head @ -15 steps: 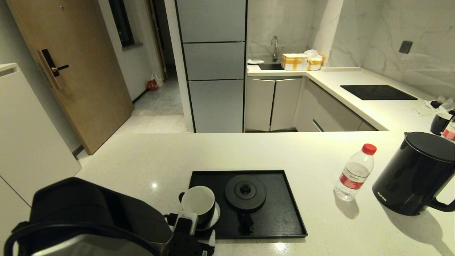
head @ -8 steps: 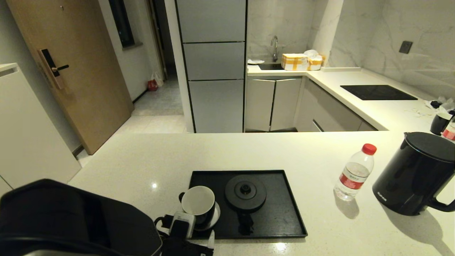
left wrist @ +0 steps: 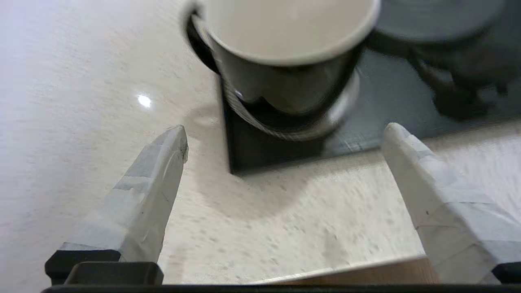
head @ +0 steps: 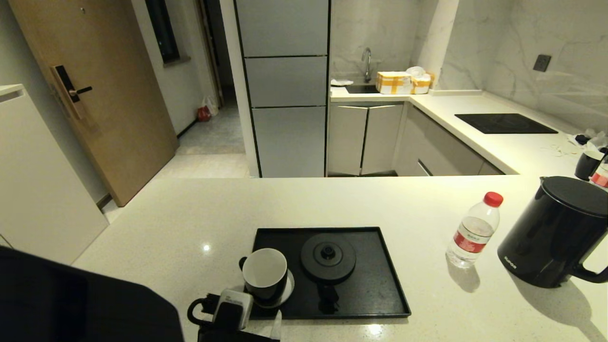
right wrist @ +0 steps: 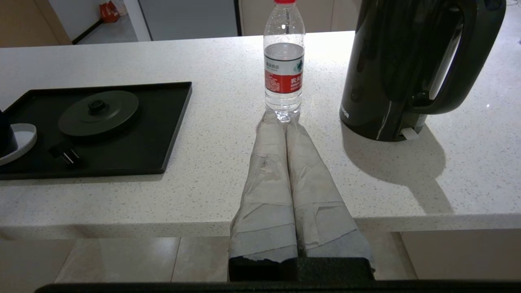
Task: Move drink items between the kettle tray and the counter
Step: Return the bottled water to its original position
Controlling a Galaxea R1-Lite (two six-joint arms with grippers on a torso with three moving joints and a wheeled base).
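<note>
The black mug (head: 264,274) with a white interior stands on a white coaster at the near left corner of the black kettle tray (head: 380,285), beside the round kettle base disc (head: 327,258). My left gripper (head: 232,308) hovers at the counter's near edge just short of the mug (left wrist: 285,81). It is open, its taped fingers (left wrist: 158,175) spread wide around nothing. The red-capped water bottle (head: 472,230) and the tall black kettle (head: 551,232) stand on the cream counter (head: 332,199) to the tray's right. My right gripper (right wrist: 283,118) is shut, held well above the counter's front, pointing at the bottle (right wrist: 283,69).
A black hob panel (head: 505,123) lies on the far right worktop. Another dark mug (head: 588,164) and clutter sit at the right edge. Yellow-taped boxes (head: 394,81) stand by the sink. The base disc's plug (head: 327,299) lies on the tray's front part.
My left arm has drawn back and up toward the near left corner, taking its gripper a little away from the mug. The mug, bottle and kettle have not moved.
</note>
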